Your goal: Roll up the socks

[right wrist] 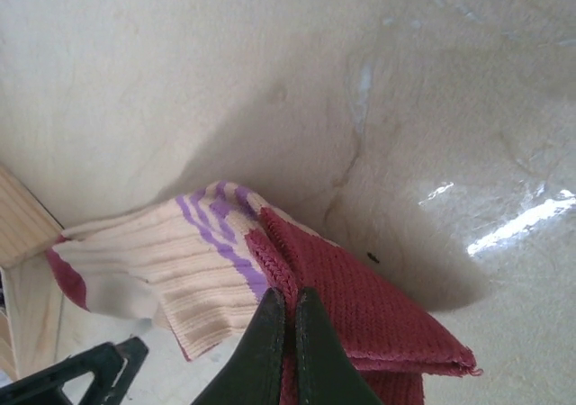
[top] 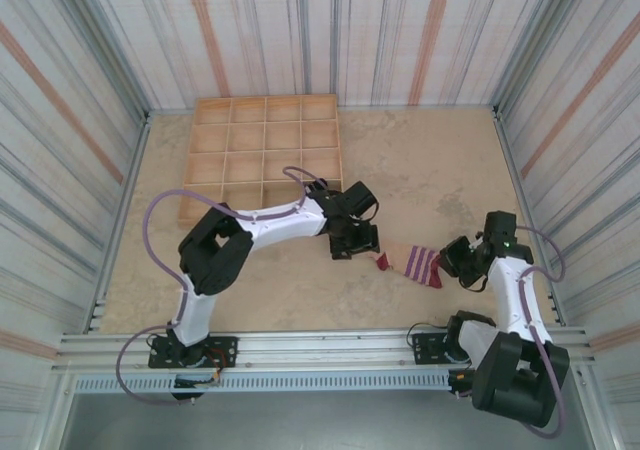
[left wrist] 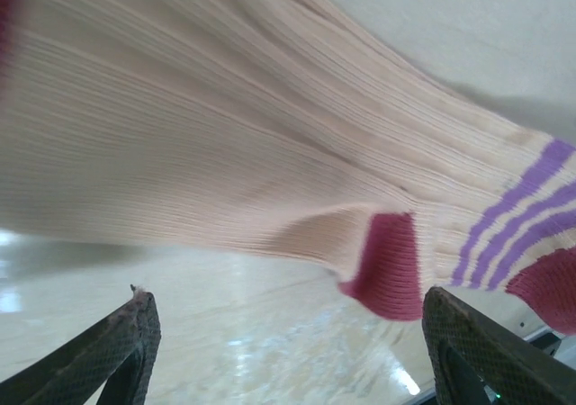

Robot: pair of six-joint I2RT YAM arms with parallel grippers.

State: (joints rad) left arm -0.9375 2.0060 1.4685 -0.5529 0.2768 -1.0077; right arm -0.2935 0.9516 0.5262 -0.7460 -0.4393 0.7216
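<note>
on the tabletop, right fingers pinch the beige sock; left fingers gape empty; next, grip its toe, roll.

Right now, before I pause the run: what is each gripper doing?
Left gripper: open, holding nothing.
Right gripper: closed on the sock, at its red cuff.

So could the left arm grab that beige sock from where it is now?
Probably yes. The left gripper is open, with the beige sock right in front of it and nothing between them. The right gripper is shut on the sock's red cuff end.
</note>
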